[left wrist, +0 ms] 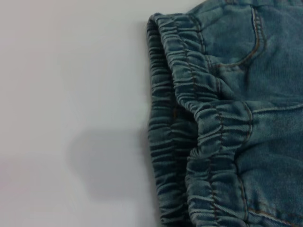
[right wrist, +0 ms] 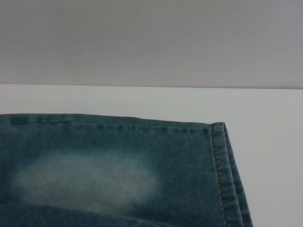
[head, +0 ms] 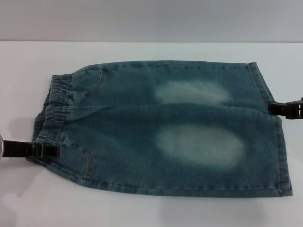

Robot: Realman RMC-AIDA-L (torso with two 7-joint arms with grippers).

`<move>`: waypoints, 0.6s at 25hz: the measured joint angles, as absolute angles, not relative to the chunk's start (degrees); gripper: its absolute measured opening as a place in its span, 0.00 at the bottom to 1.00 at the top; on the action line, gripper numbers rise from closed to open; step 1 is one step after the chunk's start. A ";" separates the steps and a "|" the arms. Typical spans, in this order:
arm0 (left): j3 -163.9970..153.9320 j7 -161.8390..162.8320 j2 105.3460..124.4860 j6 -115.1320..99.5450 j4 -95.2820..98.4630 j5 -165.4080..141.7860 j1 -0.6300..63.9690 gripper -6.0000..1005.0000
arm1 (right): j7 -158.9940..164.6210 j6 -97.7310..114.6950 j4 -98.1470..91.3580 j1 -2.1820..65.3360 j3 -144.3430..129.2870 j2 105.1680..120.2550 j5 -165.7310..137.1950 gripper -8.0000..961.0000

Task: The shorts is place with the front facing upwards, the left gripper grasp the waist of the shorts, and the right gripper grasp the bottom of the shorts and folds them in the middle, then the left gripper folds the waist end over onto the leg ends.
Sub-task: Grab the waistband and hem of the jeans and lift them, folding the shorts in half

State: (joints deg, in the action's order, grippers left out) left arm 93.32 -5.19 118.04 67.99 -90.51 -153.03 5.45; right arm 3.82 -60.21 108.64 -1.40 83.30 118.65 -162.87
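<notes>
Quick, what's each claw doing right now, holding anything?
Left gripper: at the waistband edge of the shorts; grip cannot be told.
Right gripper: at the leg hems; grip cannot be told.

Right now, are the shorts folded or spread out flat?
Spread flat: the shorts show both faded leg patches side by side, waistband at one end, hems opposite.

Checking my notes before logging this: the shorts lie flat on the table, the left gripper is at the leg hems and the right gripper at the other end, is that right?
Not quite. In the head view the left gripper is at the gathered waistband of the shorts, not at the leg hems; the right gripper is at the hem end. The shorts do lie flat on the table.
</notes>
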 joint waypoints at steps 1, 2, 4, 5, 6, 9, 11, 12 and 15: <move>93.30 -5.11 118.04 68.03 -90.46 -153.05 5.47 0.85 | 3.71 -60.24 108.69 -1.41 83.35 118.66 -162.87 0.84; 93.28 -5.17 118.03 68.05 -90.44 -153.07 5.49 0.85 | 3.61 -60.28 108.79 -1.41 83.40 118.68 -162.87 0.84; 93.14 -5.95 117.99 67.97 -90.39 -153.06 5.47 0.82 | 3.50 -60.48 109.01 -1.44 83.50 118.70 -162.87 0.84; 93.09 -6.27 117.99 67.96 -90.39 -153.03 5.47 0.79 | 3.44 -60.56 109.09 -1.43 83.57 118.70 -162.87 0.84; 92.94 -6.62 117.98 67.96 -90.36 -153.01 5.47 0.75 | 3.39 -60.62 109.12 -1.42 83.64 118.69 -162.87 0.84; 92.25 -7.16 117.97 68.04 -90.31 -153.05 5.61 0.67 | 3.29 -60.67 109.15 -1.37 83.81 118.65 -162.87 0.84; 91.94 -7.30 117.96 67.98 -90.30 -153.06 5.67 0.63 | 3.14 -60.67 109.15 -1.37 83.89 118.65 -162.87 0.84; 91.87 -7.33 117.96 67.93 -90.33 -153.03 5.69 0.61 | 3.08 -60.67 109.15 -1.37 83.91 118.65 -162.87 0.84; 91.75 -7.34 117.99 68.01 -90.78 -152.74 5.82 0.55 | 2.97 -60.67 109.16 -1.38 83.93 118.65 -162.87 0.84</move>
State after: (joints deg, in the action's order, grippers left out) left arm 91.75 -7.34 117.99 68.01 -90.78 -152.74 5.82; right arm 2.97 -60.67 109.16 -1.38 83.93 118.65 -162.87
